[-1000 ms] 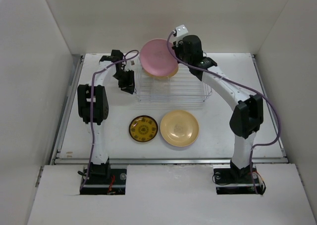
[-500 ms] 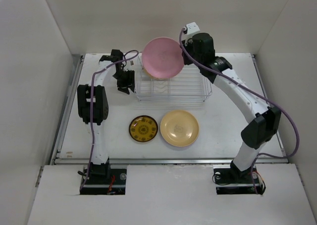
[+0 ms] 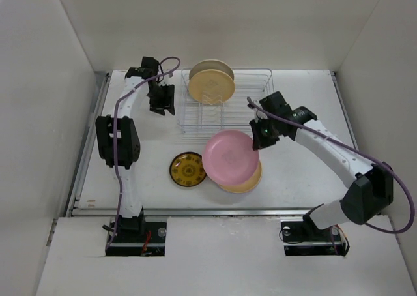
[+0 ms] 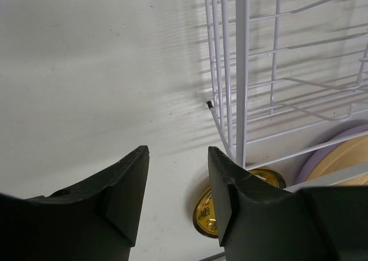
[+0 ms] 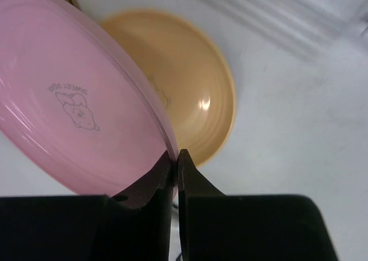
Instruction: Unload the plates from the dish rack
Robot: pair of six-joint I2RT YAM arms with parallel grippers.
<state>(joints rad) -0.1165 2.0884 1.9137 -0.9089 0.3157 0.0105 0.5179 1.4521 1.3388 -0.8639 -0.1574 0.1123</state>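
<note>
My right gripper is shut on the rim of the pink plate, holding it over the tan-yellow plate on the table in front of the dish rack. In the right wrist view the pink plate is pinched at my right gripper, above the tan-yellow plate. A tan-yellow plate stands upright in the rack's back left. The small mustard-yellow patterned plate lies on the table. My left gripper is open and empty beside the rack's left end.
White walls close in the table on the left, back and right. The table's front edge runs just before the plates. In the left wrist view a lavender rim and the mustard plate show low down.
My right arm has carried the pink plate from above the rack down and forward to over the tan-yellow plate on the table. The left gripper shifted slightly back beside the rack.
</note>
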